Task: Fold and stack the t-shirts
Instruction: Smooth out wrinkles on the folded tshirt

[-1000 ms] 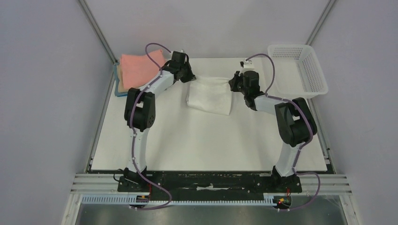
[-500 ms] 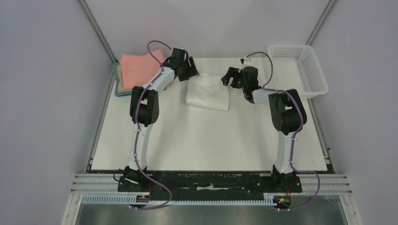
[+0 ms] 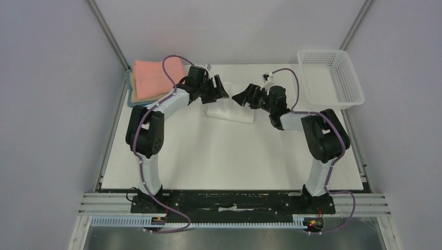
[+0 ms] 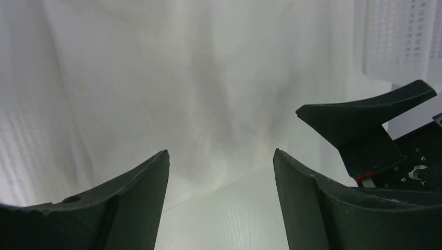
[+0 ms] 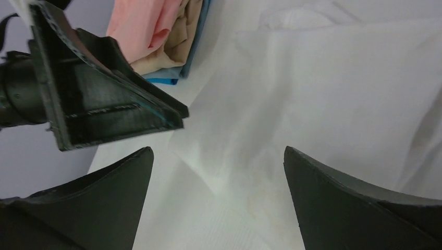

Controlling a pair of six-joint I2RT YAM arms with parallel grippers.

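Observation:
A folded white t-shirt lies on the table at the middle back. My left gripper hovers open over its left part, nothing between the fingers. My right gripper hovers open over its right part, tips facing the left one and a short gap apart. At the back left lies a stack of folded t-shirts: salmon-pink on top, then tan, then blue. Both grippers hide part of the white shirt from above.
A white plastic mesh basket stands at the back right corner. The white table stretches bare toward the arm bases. Metal frame posts rise at both back corners.
Both grippers have opened and let go of the white t-shirt. They have swung in from its two sides to face each other above it. The shirt now lies about as large as before.

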